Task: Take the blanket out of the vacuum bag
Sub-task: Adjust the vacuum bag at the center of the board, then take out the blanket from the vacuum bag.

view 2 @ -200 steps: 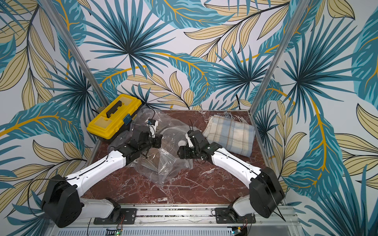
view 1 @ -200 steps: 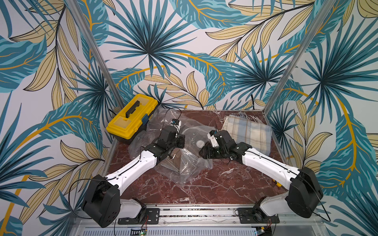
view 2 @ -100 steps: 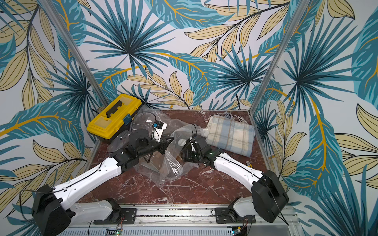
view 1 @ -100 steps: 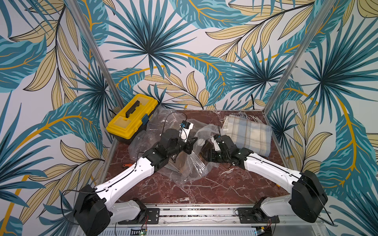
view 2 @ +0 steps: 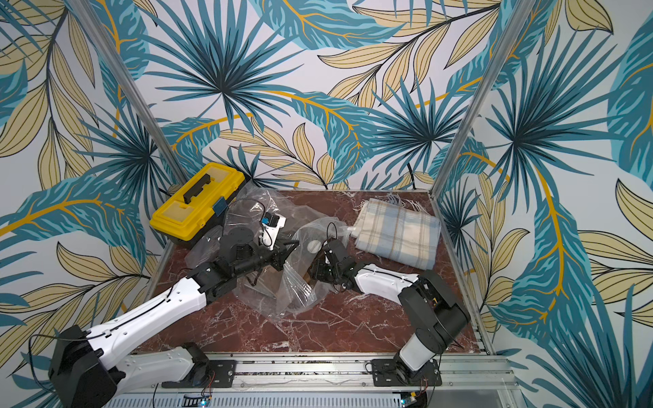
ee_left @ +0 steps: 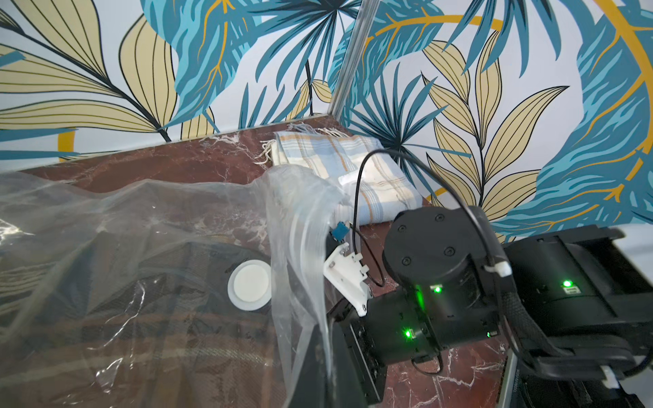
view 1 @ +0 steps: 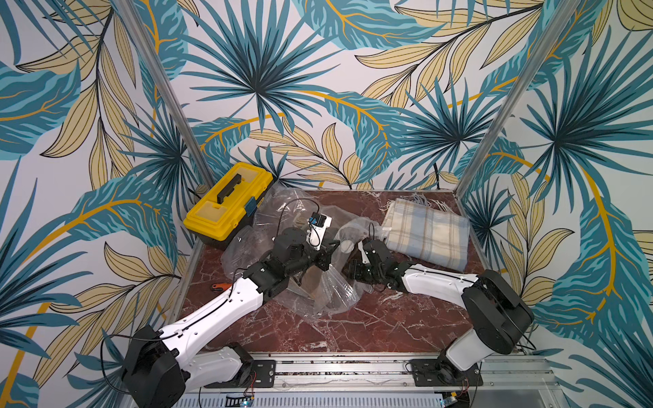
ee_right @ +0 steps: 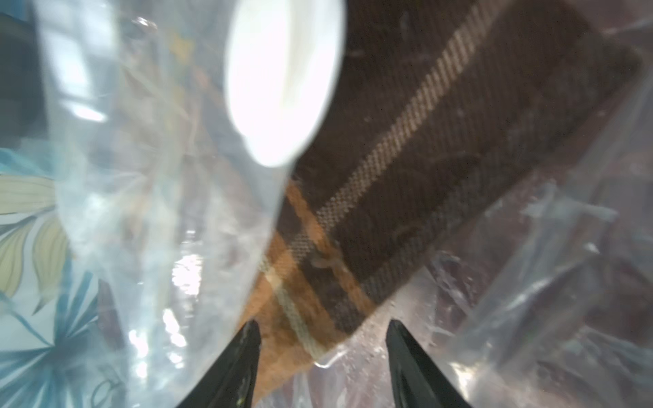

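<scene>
Bag mouth lifted, right hand closing in on the blanket

In both top views the left hand (view 1: 334, 245) has swung toward the middle of the counter (view 1: 371, 328) and raised the top film of the vacuum bag (view 1: 318, 300), clamped shut on it, while the right hand (view 2: 314, 272) has pushed into the opened mouth. The left wrist view shows the brown plaid blanket (ee_left: 159, 318) inside the bag, under the film and its white valve (ee_left: 249, 284); a pale blanket (ee_left: 339, 166) lies outside on the counter. In the right wrist view the right hand's jaws have narrowed from wide to about half apart, with the brown blanket's corner between their tips, not yet pinched. The way in now looks clear, so a pinch and an outward pull seem next
</scene>
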